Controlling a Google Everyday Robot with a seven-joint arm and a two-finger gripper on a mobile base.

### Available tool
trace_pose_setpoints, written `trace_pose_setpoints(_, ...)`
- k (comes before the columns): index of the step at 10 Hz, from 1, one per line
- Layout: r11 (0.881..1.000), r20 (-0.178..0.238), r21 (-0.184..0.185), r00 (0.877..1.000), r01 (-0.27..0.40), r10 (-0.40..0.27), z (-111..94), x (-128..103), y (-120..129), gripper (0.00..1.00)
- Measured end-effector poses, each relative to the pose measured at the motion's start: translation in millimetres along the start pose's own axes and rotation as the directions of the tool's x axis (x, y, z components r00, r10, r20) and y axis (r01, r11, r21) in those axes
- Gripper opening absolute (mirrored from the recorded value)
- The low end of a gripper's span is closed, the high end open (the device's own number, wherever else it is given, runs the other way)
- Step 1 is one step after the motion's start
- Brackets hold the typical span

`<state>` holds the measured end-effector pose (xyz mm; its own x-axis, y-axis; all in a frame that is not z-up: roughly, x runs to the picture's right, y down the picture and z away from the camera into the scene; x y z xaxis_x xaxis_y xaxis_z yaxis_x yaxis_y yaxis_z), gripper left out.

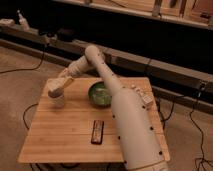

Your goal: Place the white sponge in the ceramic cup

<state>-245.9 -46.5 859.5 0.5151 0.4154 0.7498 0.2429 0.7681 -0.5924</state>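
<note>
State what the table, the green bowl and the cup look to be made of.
Table: wood, pale planks with visible seams, matte. Green bowl: likely glazed ceramic, judging by its sheen. Cup, under the gripper: plain white, probably ceramic; plastic not excluded.

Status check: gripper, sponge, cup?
Gripper directly over the ceramic cup, far-left of table. White sponge not separately visible. Green bowl and black bar stand apart, nothing in the way.
</note>
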Motion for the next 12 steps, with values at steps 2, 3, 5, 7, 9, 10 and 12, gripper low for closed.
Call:
trace_pose_setpoints(2,0.999,-0.012,-0.039,1.000,0.011,-0.011,5,0,8,0.78)
trace_pose_setpoints(3,0.998,-0.017,-0.056,1.000,0.018,-0.019,8,-2,12,0.80)
trace_pose_setpoints(5,0.996,-0.024,-0.090,0.999,0.025,-0.027,11,-4,21,0.80)
trace_pose_setpoints(7,0.993,-0.024,-0.113,0.999,0.024,-0.027,11,-4,27,0.80)
trace_pose_setpoints(9,0.992,-0.023,-0.122,0.999,0.022,-0.025,13,-4,29,0.80)
trace_pose_setpoints(10,0.992,-0.023,-0.123,0.999,0.022,-0.026,13,-4,29,0.80)
trace_pose_setpoints(12,0.992,-0.023,-0.123,0.999,0.022,-0.025,14,-4,29,0.80)
